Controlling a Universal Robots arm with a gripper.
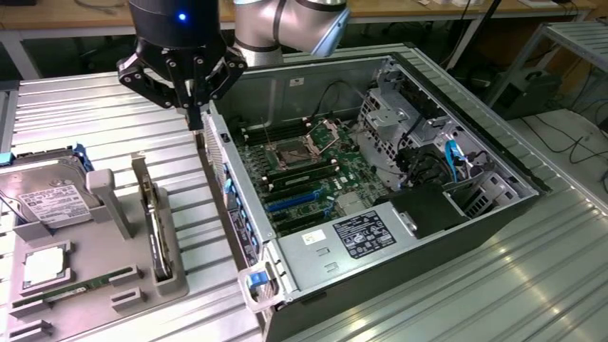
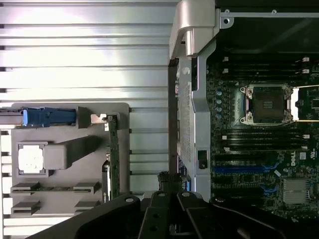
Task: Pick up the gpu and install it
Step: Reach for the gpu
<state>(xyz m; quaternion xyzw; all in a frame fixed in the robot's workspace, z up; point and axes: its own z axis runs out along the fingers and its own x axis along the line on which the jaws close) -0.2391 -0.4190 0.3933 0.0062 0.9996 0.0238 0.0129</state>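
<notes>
Table (image 1: 532, 285): ribbed metal surface, carrying everything else
Computer case (image 1: 285, 85): laid on its side with the side panel off, probably so the board faces upward for reach from above
Motherboard (image 1: 314, 178): flat inside the case, blue expansion slots (image 1: 290, 201) bare, no card seated in them
Tray (image 1: 95, 274): grey fixture just beside the case, on the exterior view's left, with a shaped holder for each part
Gripper (image 1: 195, 117): hanging over the case's rear wall, between tray and board, fingers drawn together with nothing seen between them; near the gpu but apart from it
Hard drive (image 1: 43, 196): silver with a white label, resting at the tray's far corner
gpu (image 1: 155, 228): green card standing on edge in the tray slot nearest the case, silver bracket at one end; seemingly kept upright so its top edge is free to be pinched; not yet picked up
Memory stick (image 1: 71, 288): long narrow green strip standing on its long edge between end holders
</notes>
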